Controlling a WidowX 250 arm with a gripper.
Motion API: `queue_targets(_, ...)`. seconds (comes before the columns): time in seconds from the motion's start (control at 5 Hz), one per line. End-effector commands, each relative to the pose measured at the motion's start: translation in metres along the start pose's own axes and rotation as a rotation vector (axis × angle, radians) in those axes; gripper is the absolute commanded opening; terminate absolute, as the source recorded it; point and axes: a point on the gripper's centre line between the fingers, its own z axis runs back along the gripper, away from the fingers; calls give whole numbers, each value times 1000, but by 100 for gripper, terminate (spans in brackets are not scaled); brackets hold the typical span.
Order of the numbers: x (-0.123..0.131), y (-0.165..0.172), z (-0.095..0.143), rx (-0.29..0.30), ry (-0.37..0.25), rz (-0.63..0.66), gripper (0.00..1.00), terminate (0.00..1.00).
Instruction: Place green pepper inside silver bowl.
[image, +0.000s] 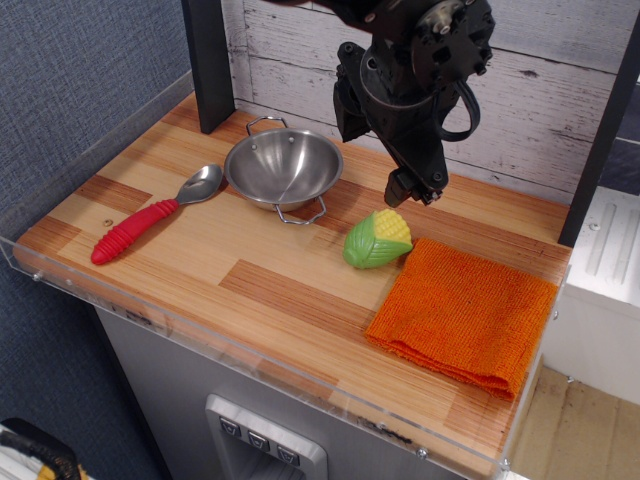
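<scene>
Wooden tabletop (280, 285): green pepper (377, 240) lies touching orange cloth (465, 315), right of silver bowl (284, 168). Gripper (412, 190) just above; can't tell jaw state. Risk: glossy pepper rolls or slips when pinched.

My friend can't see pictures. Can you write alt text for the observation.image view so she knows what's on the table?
A black robot gripper hangs just above a green pepper lying on a wooden table, beside an orange cloth. To the left sits an empty silver bowl, with a red-handled spoon next to it.
</scene>
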Motion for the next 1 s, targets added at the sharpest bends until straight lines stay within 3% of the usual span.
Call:
queue_targets(0.0,0,0,0,0,0,0,100,0)
queue_targets(0.2,26,23,18,-38,-33,147,100,0)
queue_targets(0.4,34,37,24,-76,-23,312,100,0)
queue_targets(0.6,27,49,28,-62,27,473,100,0)
queue_targets(0.8,20,51,25,-97,47,511,100,0)
